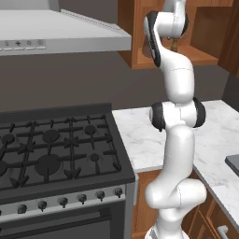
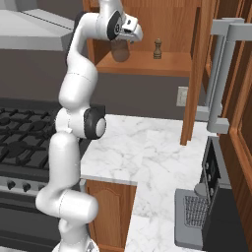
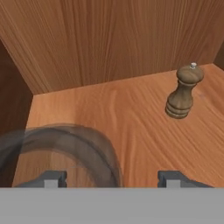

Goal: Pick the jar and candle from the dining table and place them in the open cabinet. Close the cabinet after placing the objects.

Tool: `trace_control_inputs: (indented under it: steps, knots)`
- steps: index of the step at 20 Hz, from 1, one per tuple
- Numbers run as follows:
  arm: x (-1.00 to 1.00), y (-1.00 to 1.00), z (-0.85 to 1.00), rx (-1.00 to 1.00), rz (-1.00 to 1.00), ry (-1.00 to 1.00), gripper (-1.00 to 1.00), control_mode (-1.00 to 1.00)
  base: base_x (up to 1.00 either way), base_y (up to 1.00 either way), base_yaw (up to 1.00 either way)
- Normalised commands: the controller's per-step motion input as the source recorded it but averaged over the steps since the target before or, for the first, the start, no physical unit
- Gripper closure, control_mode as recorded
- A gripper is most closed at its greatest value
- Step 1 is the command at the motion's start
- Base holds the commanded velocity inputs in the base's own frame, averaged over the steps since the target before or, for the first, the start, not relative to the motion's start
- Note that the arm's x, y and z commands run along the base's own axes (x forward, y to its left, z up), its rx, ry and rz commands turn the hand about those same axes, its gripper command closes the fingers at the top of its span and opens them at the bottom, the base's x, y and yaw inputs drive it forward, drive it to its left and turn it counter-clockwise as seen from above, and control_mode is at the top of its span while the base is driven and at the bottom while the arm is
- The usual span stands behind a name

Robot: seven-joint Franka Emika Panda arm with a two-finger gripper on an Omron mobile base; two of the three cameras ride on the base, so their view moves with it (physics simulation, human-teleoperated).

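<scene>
1. One jar [image 2: 119, 51], grey and translucent, is sitting on the cabinet [image 2: 147, 64] shelf near its left front corner, just below the gripper [image 3: 111, 178].
2. The gripper's fingers [image 3: 51, 178] are standing spread apart, released, with the jar's rim curving between them toward the left finger.
3. A small dark pepper mill [image 3: 183, 91] is standing upright toward the shelf's back right, well apart from the jar.
4. A marble counter [image 2: 147, 152] is lying below, beside a stove [image 1: 51, 149].
</scene>
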Motion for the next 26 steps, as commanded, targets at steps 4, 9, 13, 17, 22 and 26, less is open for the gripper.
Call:
trace_control_inputs:
  steps: [4, 9, 13, 17, 22, 26]
  knots:
    - [0.02, -0.2, 0.0, 0.02, 0.04, 0.0, -1.0, -1.0, 0.0, 0.0, 0.0]
    - [0.0, -0.01, 0.0, 0.0, 0.03, -0.05, -1.0, -1.0, 0.0, 0.0, 0.0]
    - [0.04, 0.03, 0.0, 0.0, 0.0, -0.2, -1.0, -1.0, 0.0, 0.0, 0.0]
    - [0.2, 0.13, 0.0, 0.0, 0.0, -0.3, -1.0, -1.0, 0.0, 0.0, 0.0]
    - [0.24, 0.12, -0.07, -0.04, 0.0, -0.29, -1.0, -1.0, 0.0, 0.0, 0.0]
    - [0.21, 0.08, -0.42, -0.14, 0.0, -0.17, -1.0, -1.0, 0.0, 0.0, 0.0]
